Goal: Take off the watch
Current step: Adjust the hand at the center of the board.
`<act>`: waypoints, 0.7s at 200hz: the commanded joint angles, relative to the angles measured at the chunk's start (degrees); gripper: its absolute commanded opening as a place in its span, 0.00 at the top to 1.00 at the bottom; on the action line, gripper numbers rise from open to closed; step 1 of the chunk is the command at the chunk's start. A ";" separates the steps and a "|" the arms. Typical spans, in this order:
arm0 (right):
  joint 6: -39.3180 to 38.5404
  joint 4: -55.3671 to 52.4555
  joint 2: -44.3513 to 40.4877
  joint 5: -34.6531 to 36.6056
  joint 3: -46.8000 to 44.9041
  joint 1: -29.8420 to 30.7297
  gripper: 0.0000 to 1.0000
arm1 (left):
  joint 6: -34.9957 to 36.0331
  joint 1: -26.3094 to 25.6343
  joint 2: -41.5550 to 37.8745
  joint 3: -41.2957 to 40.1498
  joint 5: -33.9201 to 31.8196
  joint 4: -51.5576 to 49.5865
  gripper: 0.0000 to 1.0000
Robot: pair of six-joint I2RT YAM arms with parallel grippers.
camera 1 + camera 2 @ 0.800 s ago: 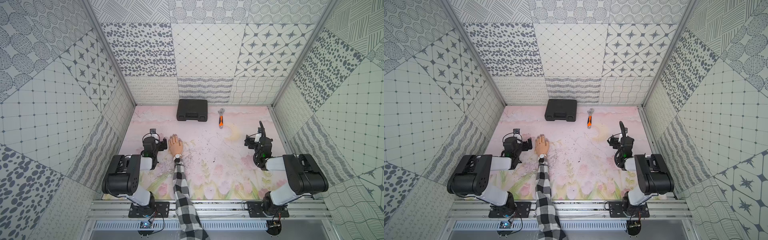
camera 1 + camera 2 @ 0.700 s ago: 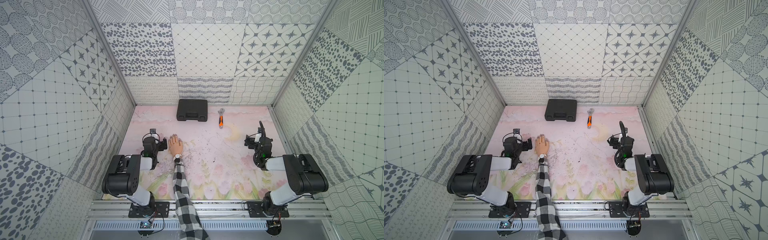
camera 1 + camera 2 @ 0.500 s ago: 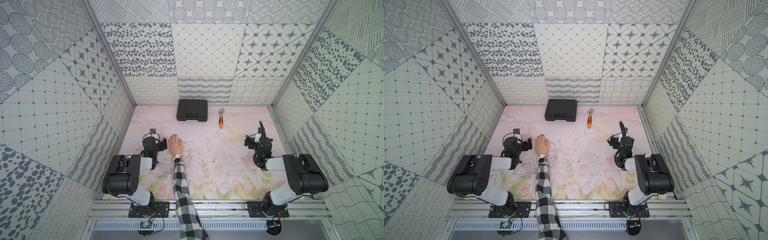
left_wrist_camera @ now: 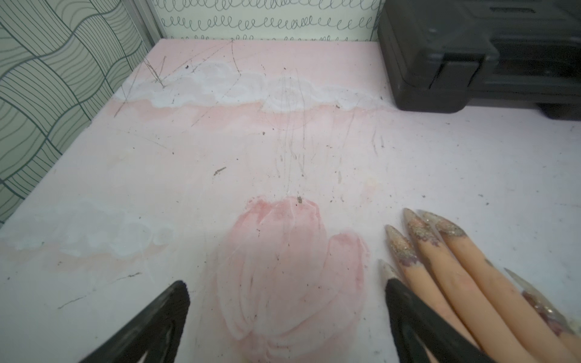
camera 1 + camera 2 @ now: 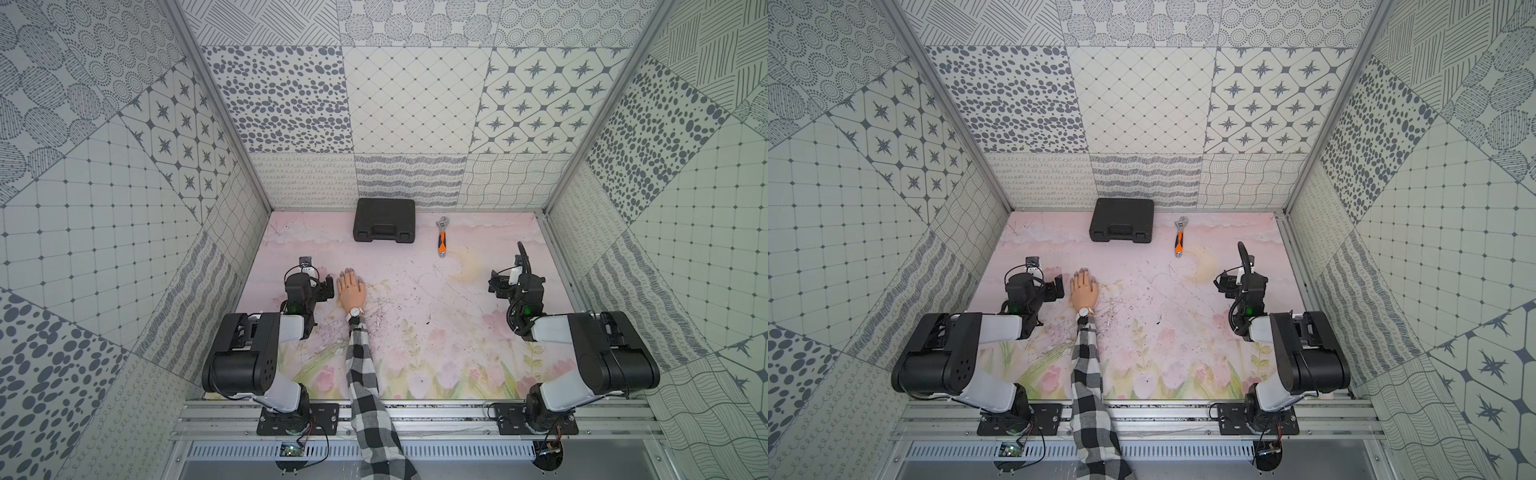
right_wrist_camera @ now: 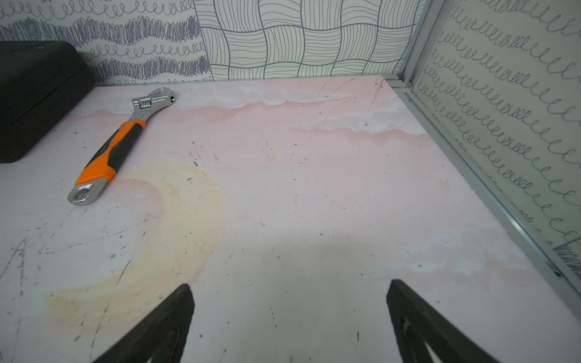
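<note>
In both top views the watch rings the wrist of the mannequin hand, nine o'clock from the centre of the table.

Left wrist view: left gripper spread wide, empty, beside the fingernails.

Right wrist view: right gripper wide, empty.

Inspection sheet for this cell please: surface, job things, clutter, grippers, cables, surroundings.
Surface: pink floral-print mat, scratched, dirt-speckled.
Job's things: small white-faced wristwatch strapped on the wrist of the mannequin hand, at the cuff of a black-and-white checked sleeve.
Clutter: closed black plastic case and orange-handled metal wrench at the mat's far edge.
Grippers: left gripper open beside the mannequin hand; right gripper open, empty.
Cables: black cable arching over the right wrist.
Surroundings: grey-patterned white wall panels.
</note>
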 commanded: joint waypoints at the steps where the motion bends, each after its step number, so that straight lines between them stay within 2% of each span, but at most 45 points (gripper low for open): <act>1: 1.70 -10.66 -9.00 2.36 4.27 1.47 0.02 | -3.57 -0.84 -8.21 4.69 -6.75 -14.56 0.01; 8: 4.82 -13.82 -11.74 2.20 4.46 1.42 0.02 | -5.23 -1.89 -9.97 6.56 -9.74 -20.06 0.01; 22: 10.57 -21.19 -17.30 0.88 4.94 1.42 0.02 | -7.40 -4.33 -12.69 9.81 -11.15 -29.07 0.02; 34: 19.10 -26.14 -21.73 1.60 4.76 1.29 0.02 | -9.94 -7.28 -14.61 12.24 -14.28 -35.82 0.01; 48: 28.49 -31.55 -26.67 3.73 3.97 1.09 0.02 | -14.99 -9.28 -16.15 15.13 -14.78 -43.83 0.02; 77: 27.41 -41.32 -33.95 -7.41 5.12 0.32 0.02 | -27.22 -10.15 -15.75 21.74 -10.31 -61.05 0.02; 109: 26.63 -50.54 -34.43 -18.54 8.55 1.31 0.02 | -35.48 -13.77 -15.04 24.63 -6.00 -71.57 0.01; 128: 28.25 -53.91 -33.53 -20.35 10.00 4.24 0.02 | -39.23 -17.25 -15.61 25.92 -6.01 -77.50 0.01; 140: 29.81 -55.01 -32.73 -18.71 10.38 7.92 0.02 | -41.69 -19.28 -16.63 26.36 -5.99 -80.99 0.01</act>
